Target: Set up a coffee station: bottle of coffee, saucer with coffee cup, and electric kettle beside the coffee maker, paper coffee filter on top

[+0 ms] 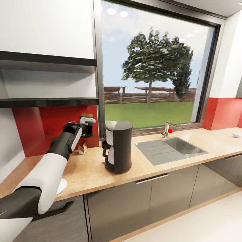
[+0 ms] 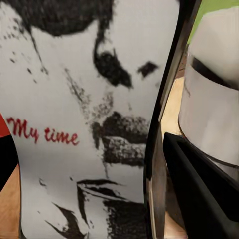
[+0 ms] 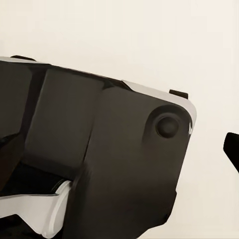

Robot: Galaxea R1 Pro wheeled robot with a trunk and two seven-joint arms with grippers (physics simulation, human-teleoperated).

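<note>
The bottle of coffee (image 1: 83, 145) is at the back of the counter (image 1: 90, 168), in front of the red backsplash (image 1: 43, 129), just left of the coffee maker (image 1: 117, 147). From your head view you see only a small brown part of it by the left end effector (image 1: 84, 132), so you cannot tell whether it rests on the wood or hangs above it. In the left wrist view its white label (image 2: 84, 124) with a black printed face and the red words "My time" sits very close to the camera, and a dark finger (image 2: 199, 184) runs along its side; the left end effector looks clenched on the bottle of coffee, though the far finger is hidden from you. Beyond the label in that view stands a white and grey rounded body (image 2: 211, 99), which you cannot identify for sure.

The coffee maker stands upright on the counter near the window (image 1: 151, 64), with a white paper coffee filter (image 1: 110, 125) sticking out of its top. A white saucer (image 1: 61, 186) lies near the front edge of the counter, partly behind your left arm (image 1: 50, 168). The sink (image 1: 181, 146) and its tap (image 1: 166, 129) lie to the right, and a small white object (image 1: 236, 135) sits at the far right of the counter.

The right wrist view shows a dark robot casing (image 3: 99, 159) against a pale wall; you cannot tell the state of the right end effector
</note>
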